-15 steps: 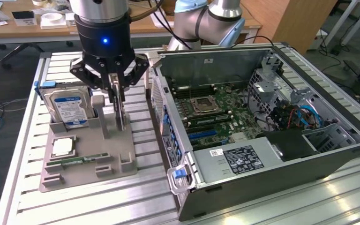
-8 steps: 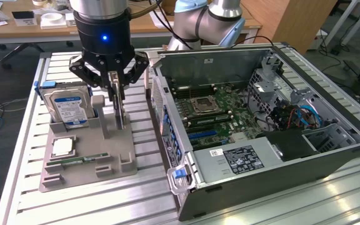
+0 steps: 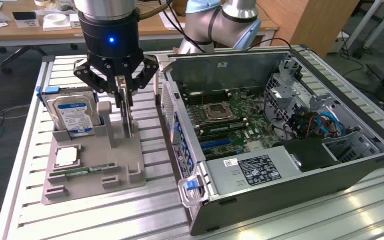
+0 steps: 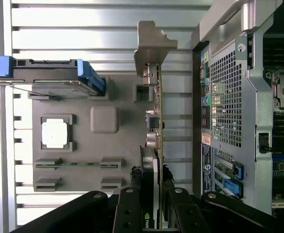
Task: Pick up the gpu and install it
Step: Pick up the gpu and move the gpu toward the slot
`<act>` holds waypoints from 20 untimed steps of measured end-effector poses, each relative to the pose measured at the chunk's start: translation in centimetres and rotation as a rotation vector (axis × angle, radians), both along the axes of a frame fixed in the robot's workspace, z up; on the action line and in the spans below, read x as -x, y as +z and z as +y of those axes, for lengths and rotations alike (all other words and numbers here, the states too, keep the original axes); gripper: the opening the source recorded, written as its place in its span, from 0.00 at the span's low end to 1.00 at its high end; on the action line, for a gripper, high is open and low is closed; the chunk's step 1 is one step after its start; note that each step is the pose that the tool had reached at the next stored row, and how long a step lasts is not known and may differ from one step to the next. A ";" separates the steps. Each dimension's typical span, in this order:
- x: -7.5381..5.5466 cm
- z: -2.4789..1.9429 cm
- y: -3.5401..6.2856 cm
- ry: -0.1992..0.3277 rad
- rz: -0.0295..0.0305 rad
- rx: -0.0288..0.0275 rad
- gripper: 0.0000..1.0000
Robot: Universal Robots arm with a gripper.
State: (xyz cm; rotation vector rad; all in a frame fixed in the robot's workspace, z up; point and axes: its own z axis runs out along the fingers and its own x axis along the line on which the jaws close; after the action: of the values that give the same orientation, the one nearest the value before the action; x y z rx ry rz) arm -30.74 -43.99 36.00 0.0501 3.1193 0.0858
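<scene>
Clenching the black claw [image 3: 121,100] on the thin black-faced gpu card [image 4: 157,141] standing upright in the grey plastic holder [image 3: 92,172] beside the open computer case [image 3: 352,150], possibly risking jamming through an off-centre grip.

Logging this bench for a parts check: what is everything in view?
gpu: one, black and brown, upright in the holder, in the claw.
hard drive: one, silver, blue-white label, upright in the holder.
processor chip: one, silver, flat in the holder.
memory stick: one, green, in the holder.
holder: one, grey, on the table.
computer case: one, black, open, exterior view's right.
table: one, silver, slatted.
arm: one, grey-blue, behind the case.
claw: one, black, shut on the gpu.
</scene>
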 end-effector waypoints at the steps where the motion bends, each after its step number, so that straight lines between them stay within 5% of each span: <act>1: 0.0 0.00 0.00 0.000 0.0000 0.0000 0.27; 20: -0.1 0.02 1.41 0.000 0.0000 0.0000 0.27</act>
State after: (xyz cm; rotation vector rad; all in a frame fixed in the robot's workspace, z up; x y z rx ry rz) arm -30.66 -43.97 37.42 0.0498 3.1193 0.0858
